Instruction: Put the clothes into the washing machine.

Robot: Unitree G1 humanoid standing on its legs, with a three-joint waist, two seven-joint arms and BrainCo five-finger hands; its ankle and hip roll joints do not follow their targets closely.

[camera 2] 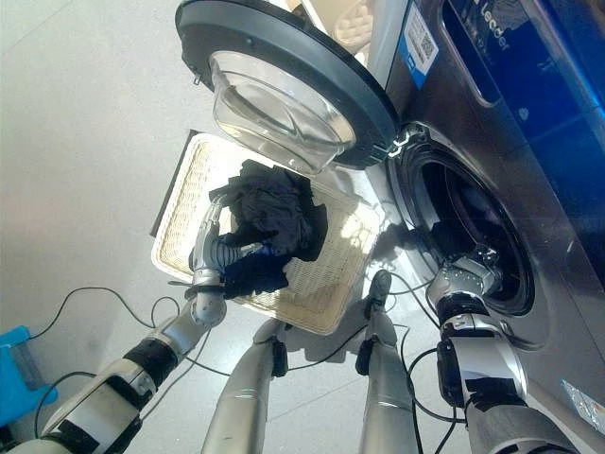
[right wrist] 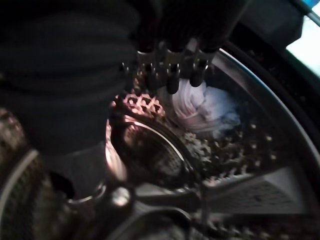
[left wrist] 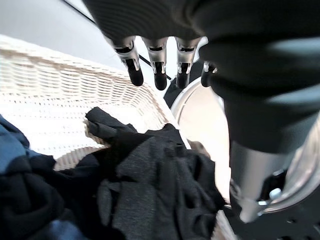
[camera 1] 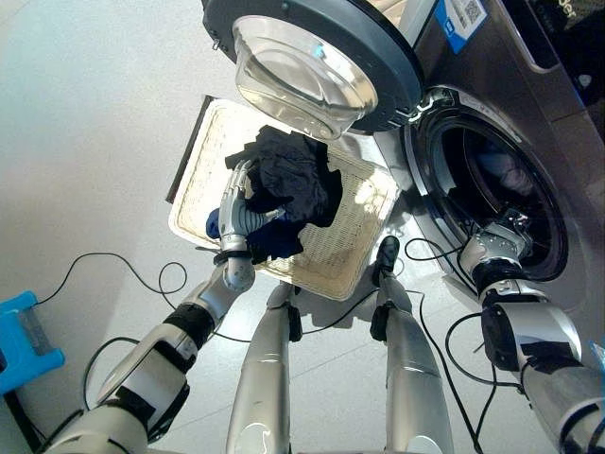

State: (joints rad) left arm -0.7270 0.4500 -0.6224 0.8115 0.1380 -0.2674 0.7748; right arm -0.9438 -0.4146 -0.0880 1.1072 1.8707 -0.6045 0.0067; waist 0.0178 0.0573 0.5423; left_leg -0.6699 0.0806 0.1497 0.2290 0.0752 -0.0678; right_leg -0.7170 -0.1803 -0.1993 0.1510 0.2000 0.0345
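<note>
A pile of dark clothes (camera 1: pixel 295 175) lies in a white wicker basket (camera 1: pixel 364 248) on the floor in front of the washing machine. A blue garment (left wrist: pixel 11 146) lies under the dark ones at the basket's near side. My left hand (camera 1: pixel 236 210) is at the pile's near edge; its fingers (left wrist: pixel 160 76) are straight and reach over the clothes, holding nothing. My right hand (camera 1: pixel 501 243) is at the lower rim of the drum opening (camera 1: pixel 492 180). Its fingers (right wrist: pixel 171 77) point straight into the drum, where a white garment (right wrist: pixel 202 107) lies.
The round machine door (camera 1: pixel 312 57) stands open and overhangs the basket's far end. The grey machine front (camera 1: pixel 529 85) fills the right side. A blue stool (camera 1: pixel 24 336) stands on the pale floor at the left.
</note>
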